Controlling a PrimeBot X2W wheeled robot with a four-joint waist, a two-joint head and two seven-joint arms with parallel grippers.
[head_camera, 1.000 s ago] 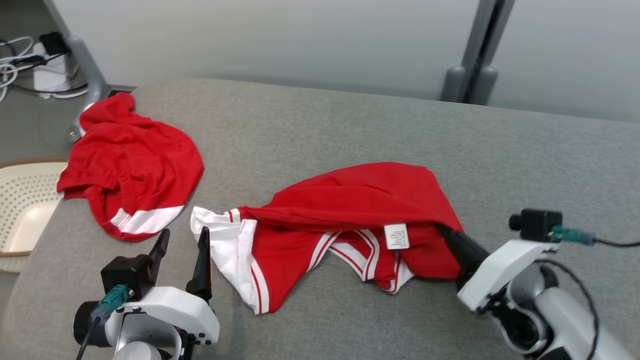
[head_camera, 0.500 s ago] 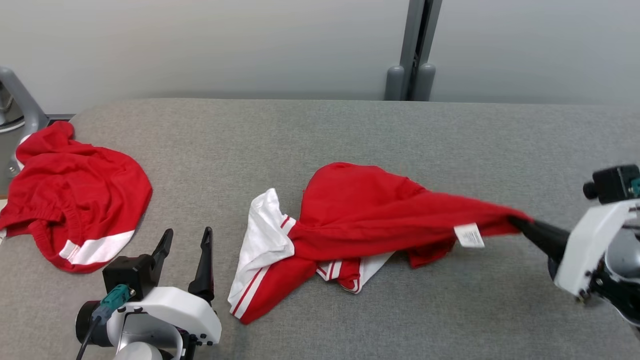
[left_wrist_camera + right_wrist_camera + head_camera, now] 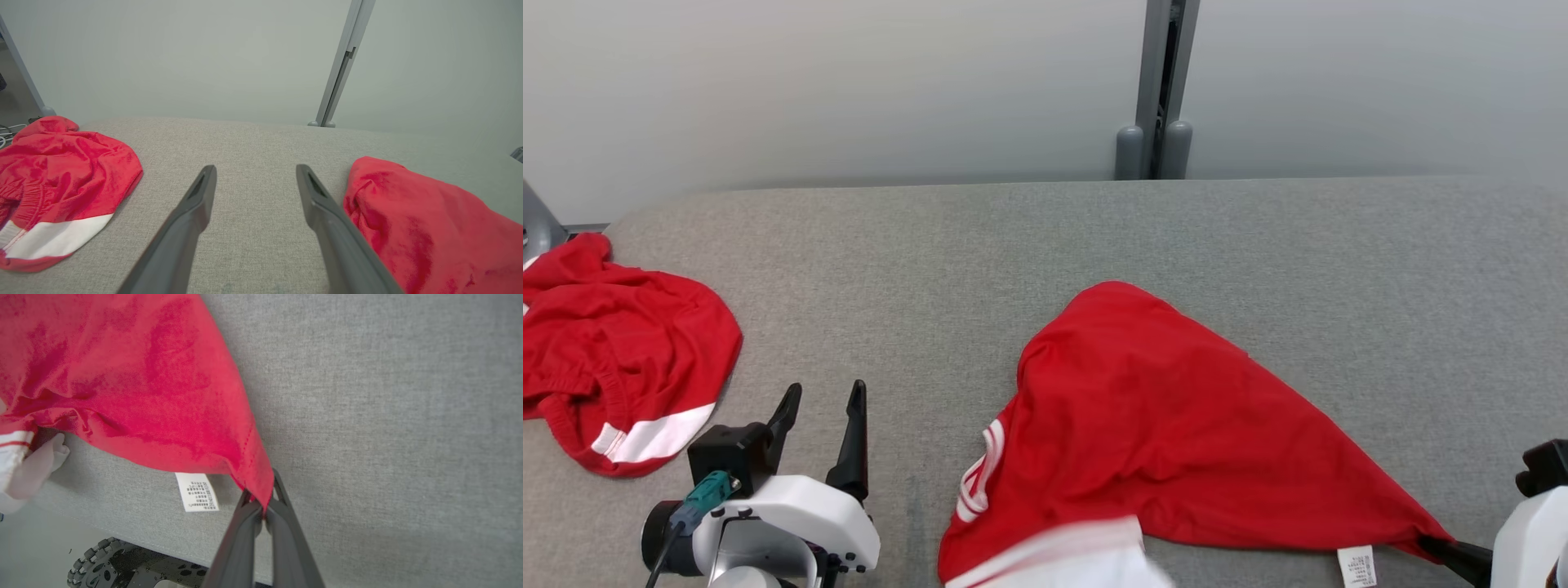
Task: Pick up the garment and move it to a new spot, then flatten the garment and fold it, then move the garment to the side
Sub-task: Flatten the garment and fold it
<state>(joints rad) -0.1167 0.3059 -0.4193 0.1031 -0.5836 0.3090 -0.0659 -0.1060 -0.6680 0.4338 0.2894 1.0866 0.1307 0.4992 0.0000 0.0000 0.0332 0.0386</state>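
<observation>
Your head view: the red garment (image 3: 1160,425) lies on the grey table (image 3: 1013,245), one corner pinched in your right gripper (image 3: 1436,544). Left wrist view: your left gripper (image 3: 253,169) has its fingers spread over bare table. Right wrist view: a care label (image 3: 197,491) hangs beside the pinch.

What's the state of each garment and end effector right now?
Right end effector: shut, pinching a hem corner of the red garment.
Left end effector: open, empty, touching neither garment.
Red garment: drawn out to a point at the pinched corner, not flat, not folded.
Care label: hanging loose beside the pinched corner.
Second red garment: crumpled at the left end of the grey surface.
</observation>
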